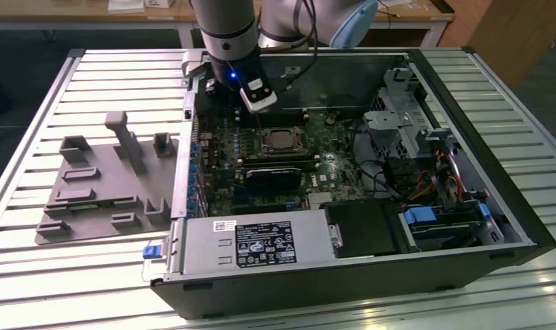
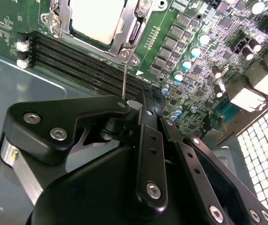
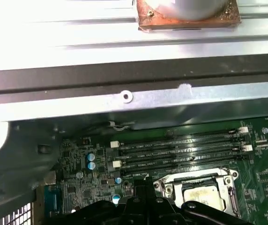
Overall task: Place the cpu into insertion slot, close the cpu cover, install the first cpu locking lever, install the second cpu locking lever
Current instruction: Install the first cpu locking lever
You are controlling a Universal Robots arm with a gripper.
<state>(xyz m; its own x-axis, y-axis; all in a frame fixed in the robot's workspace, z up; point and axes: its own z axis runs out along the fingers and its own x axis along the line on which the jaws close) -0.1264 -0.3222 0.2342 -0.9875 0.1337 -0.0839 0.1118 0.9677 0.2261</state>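
In the exterior view, an open black computer case (image 1: 351, 295) is laid on its side on a desk (image 1: 497, 82) of pale metal slats. A grey moulded fixture plate (image 1: 94, 199) is set on the slats just beside the case, toward the exterior view's left. Wooden desks (image 1: 67, 14) and a dark floor (image 1: 12, 82) are seen behind. The arm is reached down into the case, and the tool (image 1: 259, 108) is held over the green motherboard (image 1: 337, 172), near the insertion slot (image 1: 280, 128), in which the cpu (image 1: 280, 140) is seated. A black card (image 1: 273, 180) and a labelled power supply (image 1: 250, 244) are placed nearer the camera.

In the second wrist view, the silvery cpu (image 2: 96, 18) is framed by the cpu cover (image 2: 133, 28), which is laid flat over it. A thin locking lever (image 2: 124, 75) is seen running from the socket's corner to the tool (image 2: 142, 98), whose fingers are closed against each other. Whether the lever is touched cannot be told. Long black memory slots (image 2: 78, 58) are lined up just beside the socket.

In the first wrist view, the covered cpu (image 3: 197, 194) is seen just beside the tool (image 3: 146, 187). Beyond the memory slots (image 3: 181, 147), the case's bare metal wall (image 3: 124, 101) and the bright desk slats (image 3: 78, 37) are seen.
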